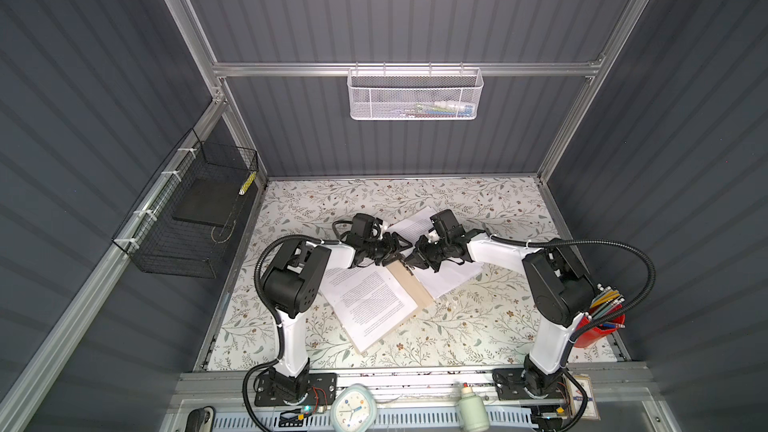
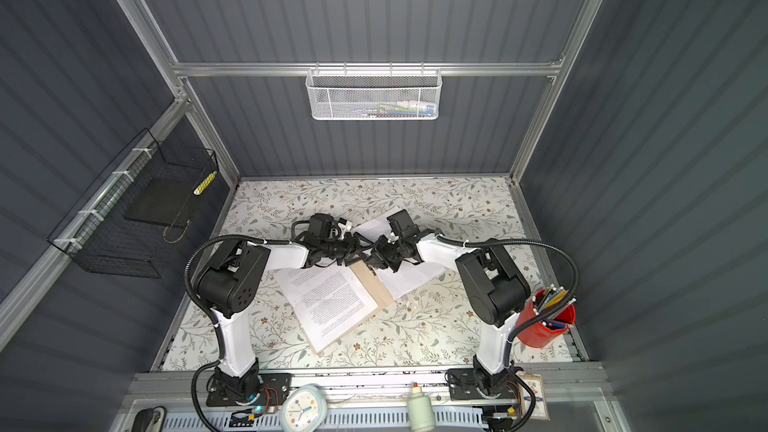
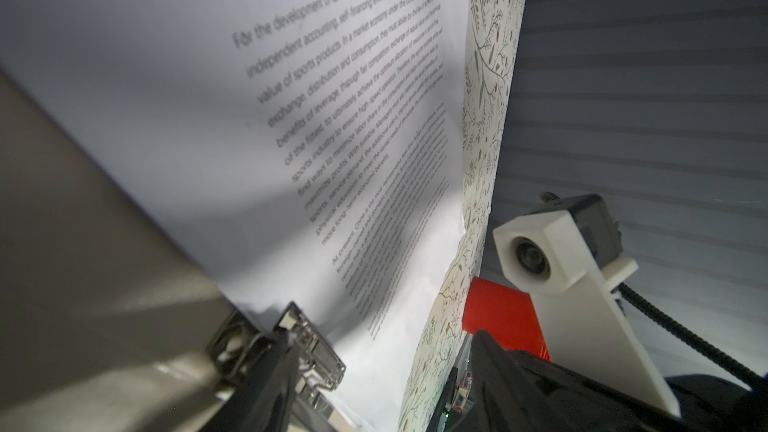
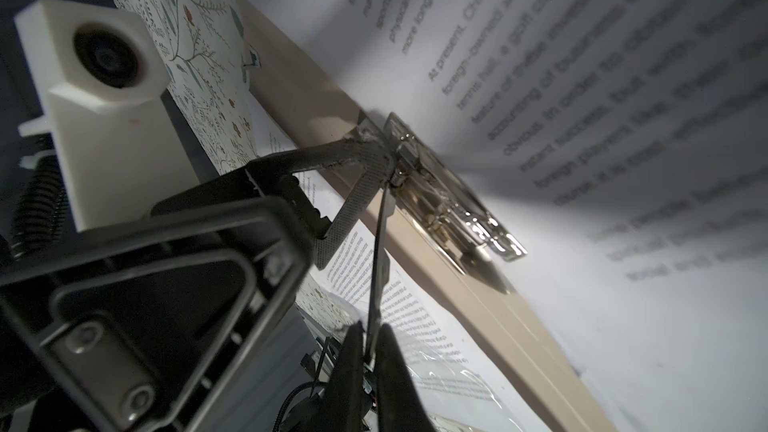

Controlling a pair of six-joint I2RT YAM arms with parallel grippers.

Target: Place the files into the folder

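The tan folder (image 1: 413,288) (image 2: 374,284) lies open mid-table. White printed files (image 1: 368,305) (image 2: 328,301) lie on its left half, and more sheets (image 1: 451,280) lie on the right. Both grippers meet at the middle of the spine. My left gripper (image 1: 395,253) (image 3: 380,338) is open, with one finger (image 3: 276,367) against the metal clip (image 3: 316,351) (image 4: 449,201). My right gripper (image 1: 411,261) (image 4: 371,338) has its jaws together on a thin dark lever (image 4: 380,243) that rises from that clip.
A red pencil cup (image 1: 598,326) stands at the table's right edge behind the right arm. A black wire basket (image 1: 187,218) hangs on the left wall and a white mesh basket (image 1: 415,93) on the back rail. A clock (image 1: 353,409) and a bottle (image 1: 471,407) sit at the front.
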